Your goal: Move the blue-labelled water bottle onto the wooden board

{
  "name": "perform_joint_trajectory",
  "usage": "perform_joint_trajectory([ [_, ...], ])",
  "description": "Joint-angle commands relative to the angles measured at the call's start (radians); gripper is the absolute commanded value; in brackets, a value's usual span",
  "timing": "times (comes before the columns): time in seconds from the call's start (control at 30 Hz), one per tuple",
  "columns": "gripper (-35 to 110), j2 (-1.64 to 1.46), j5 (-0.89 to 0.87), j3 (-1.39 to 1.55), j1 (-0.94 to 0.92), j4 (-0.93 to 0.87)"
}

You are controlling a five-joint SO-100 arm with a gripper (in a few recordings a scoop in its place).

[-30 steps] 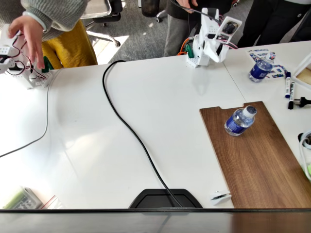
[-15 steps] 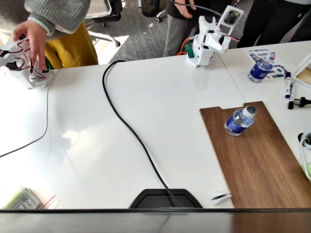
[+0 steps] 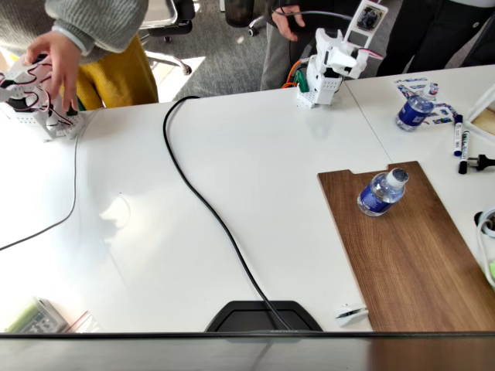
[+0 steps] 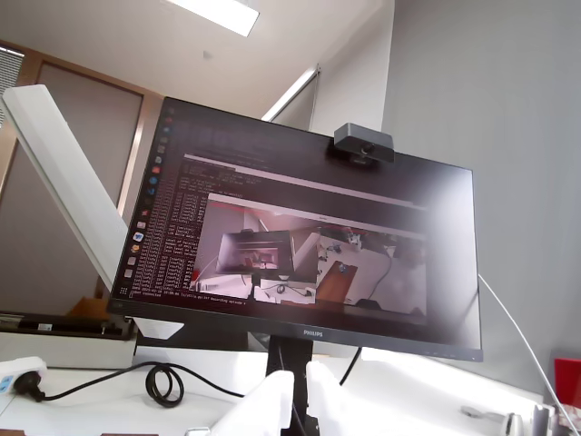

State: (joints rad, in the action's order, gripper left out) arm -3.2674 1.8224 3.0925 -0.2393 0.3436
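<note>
The blue-labelled water bottle stands upright on the wooden board, near the board's notched far end. Nothing touches it. The white arm is folded back at the table's far edge, well away from the board. Its gripper is raised and tilted upward. In the wrist view the gripper shows at the bottom edge, its two white fingertips close together with nothing between them.
A second blue-labelled bottle stands on papers at the far right, with markers beside it. A black cable runs across the white table to a dark base at the front edge. People stand behind the table.
The arm has folded further back and its gripper has swung upward, away from the table. The bottle and the board have not moved.
</note>
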Motion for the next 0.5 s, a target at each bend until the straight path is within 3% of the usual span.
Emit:
perform_joint_trajectory([
  [0.0,0,-0.028,0.021,0.012,-0.018,0.048],
  [0.47,0,-0.028,0.078,0.012,-0.021,0.077],
])
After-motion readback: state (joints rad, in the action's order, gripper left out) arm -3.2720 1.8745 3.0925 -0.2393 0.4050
